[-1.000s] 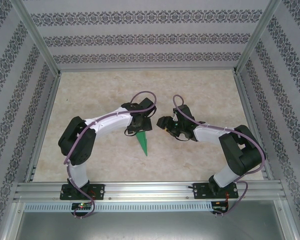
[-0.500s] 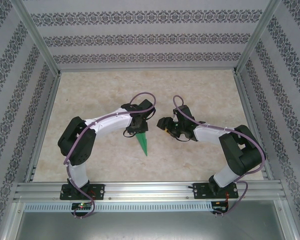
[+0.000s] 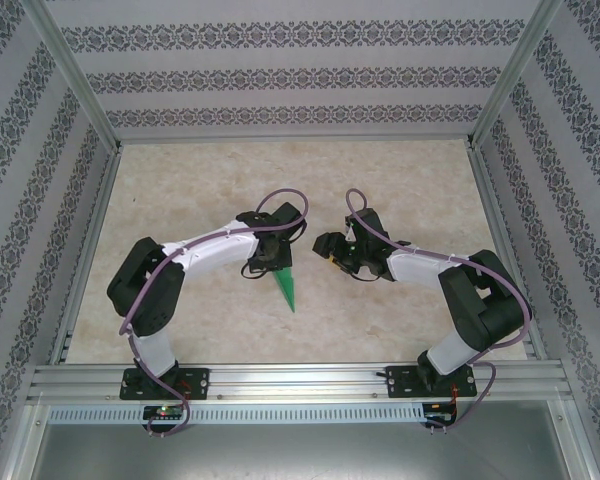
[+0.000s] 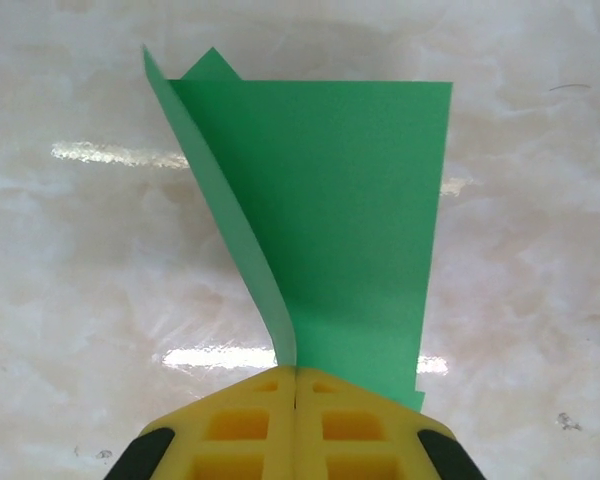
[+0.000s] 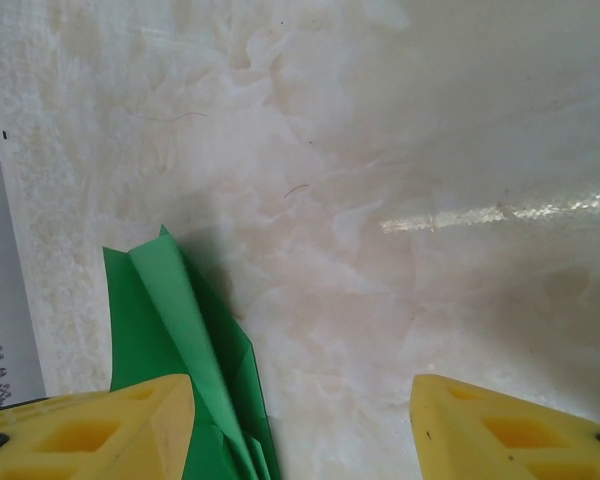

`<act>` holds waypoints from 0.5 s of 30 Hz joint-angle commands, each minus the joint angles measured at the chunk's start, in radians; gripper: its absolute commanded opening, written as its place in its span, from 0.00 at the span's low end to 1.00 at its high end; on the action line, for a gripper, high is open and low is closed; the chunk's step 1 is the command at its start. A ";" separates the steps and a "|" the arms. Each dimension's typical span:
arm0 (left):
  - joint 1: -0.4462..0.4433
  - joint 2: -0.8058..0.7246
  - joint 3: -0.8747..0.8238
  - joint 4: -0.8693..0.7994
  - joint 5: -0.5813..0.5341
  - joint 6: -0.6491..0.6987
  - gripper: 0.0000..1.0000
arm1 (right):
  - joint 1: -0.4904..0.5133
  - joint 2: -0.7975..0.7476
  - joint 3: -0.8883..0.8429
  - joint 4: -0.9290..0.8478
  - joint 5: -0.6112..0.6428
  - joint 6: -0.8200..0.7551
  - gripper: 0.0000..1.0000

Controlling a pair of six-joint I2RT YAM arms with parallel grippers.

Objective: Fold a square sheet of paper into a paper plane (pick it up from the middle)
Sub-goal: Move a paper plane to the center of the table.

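One paper plane [image 3: 287, 288], a green narrow dart, sits on the table [image 3: 400, 190] between the two arms. Its point faces the near edge and its wide tail is under the left claw [image 4: 296, 400].

Change noted: a second ago the left claw's fingers stood apart over the tail. They are now pressed together, and the wrist view shows an upright flap of the paper pinched in the seam between the yellow pads. The rest of the paper spreads off to one side of that flap. From above, the left elbow has drifted slightly outward. The plane itself has not moved.

Reading: the grip on the plane is made. The dart shape suggests the folding is largely done, so this pinch probably serves either to sharpen the centre crease or to start a lift. Whether the paper is off the table yet cannot be told.

Right claw [image 3: 327, 245]: same pose as before, fingers apart with nothing between them. In its own wrist view, one finger sits just beside the plane.

Containers: none seen. The plane is the one loose item on the table.
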 commanded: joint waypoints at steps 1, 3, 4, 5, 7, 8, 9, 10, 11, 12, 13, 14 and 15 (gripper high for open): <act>-0.003 -0.052 -0.018 0.056 0.019 0.037 0.00 | 0.013 -0.016 0.024 0.002 -0.015 -0.017 0.59; -0.001 -0.082 -0.044 0.119 0.045 0.057 0.00 | 0.013 -0.023 0.022 -0.005 -0.016 -0.023 0.59; 0.000 -0.099 -0.058 0.151 0.056 0.064 0.00 | 0.010 -0.033 0.022 -0.014 -0.012 -0.031 0.59; 0.000 -0.118 -0.075 0.196 0.078 0.077 0.00 | 0.005 -0.048 0.018 -0.030 -0.009 -0.045 0.59; 0.002 -0.146 -0.098 0.269 0.118 0.102 0.00 | -0.019 -0.087 -0.002 -0.032 -0.025 -0.066 0.59; 0.002 -0.157 -0.103 0.297 0.135 0.110 0.00 | -0.035 -0.110 -0.018 -0.024 -0.038 -0.068 0.59; 0.003 -0.166 -0.110 0.324 0.151 0.118 0.00 | -0.049 -0.130 -0.033 -0.012 -0.053 -0.070 0.59; 0.003 -0.173 -0.113 0.347 0.162 0.124 0.00 | -0.056 -0.146 -0.041 -0.007 -0.063 -0.072 0.59; 0.003 -0.178 -0.119 0.376 0.183 0.130 0.00 | -0.062 -0.161 -0.045 -0.008 -0.076 -0.077 0.59; 0.004 -0.183 -0.124 0.410 0.205 0.136 0.00 | -0.069 -0.171 -0.047 -0.015 -0.082 -0.080 0.59; 0.003 -0.185 -0.129 0.434 0.218 0.137 0.00 | -0.074 -0.184 -0.050 -0.028 -0.078 -0.085 0.59; 0.005 -0.187 -0.130 0.452 0.229 0.137 0.00 | -0.082 -0.197 -0.056 -0.042 -0.068 -0.085 0.59; 0.005 -0.188 -0.131 0.467 0.239 0.137 0.00 | -0.089 -0.212 -0.063 -0.047 -0.058 -0.084 0.59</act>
